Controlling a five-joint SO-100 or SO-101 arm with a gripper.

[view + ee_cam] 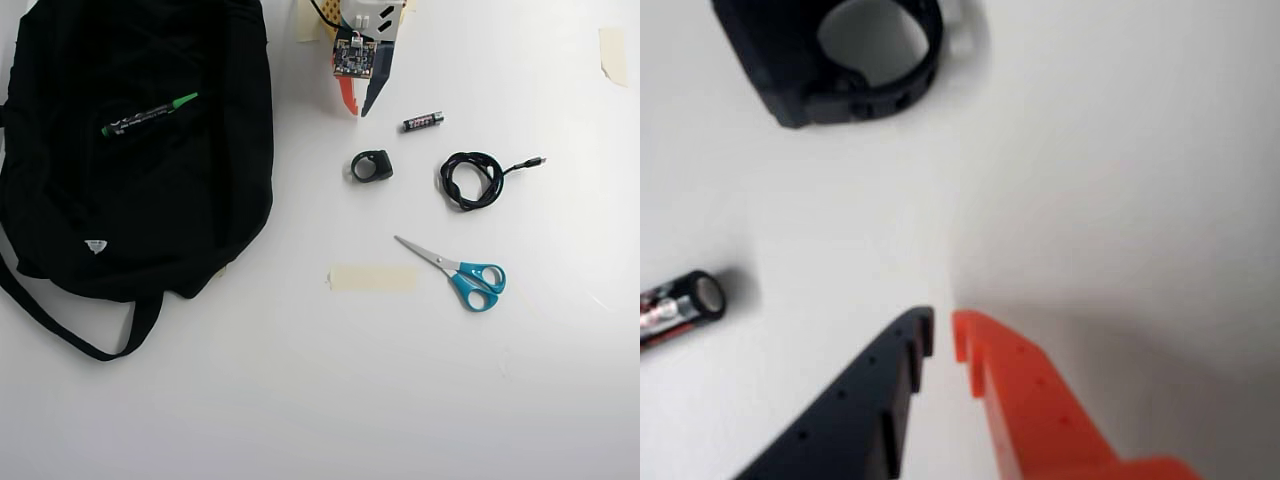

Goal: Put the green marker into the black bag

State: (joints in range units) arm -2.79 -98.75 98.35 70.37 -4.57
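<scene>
In the overhead view, the black bag fills the tabletop's nine to eleven o'clock area, and the green marker lies on top of its fabric, cap toward two o'clock. At twelve o'clock the hand hangs empty, its fingers narrowly apart. A black ring-shaped part, a battery, a coiled cable and scissors follow rightward. The wrist view shows only the battery at nine o'clock, the ring part at eleven, and the near-closed fingertips; bag and marker stay outside it.
</scene>
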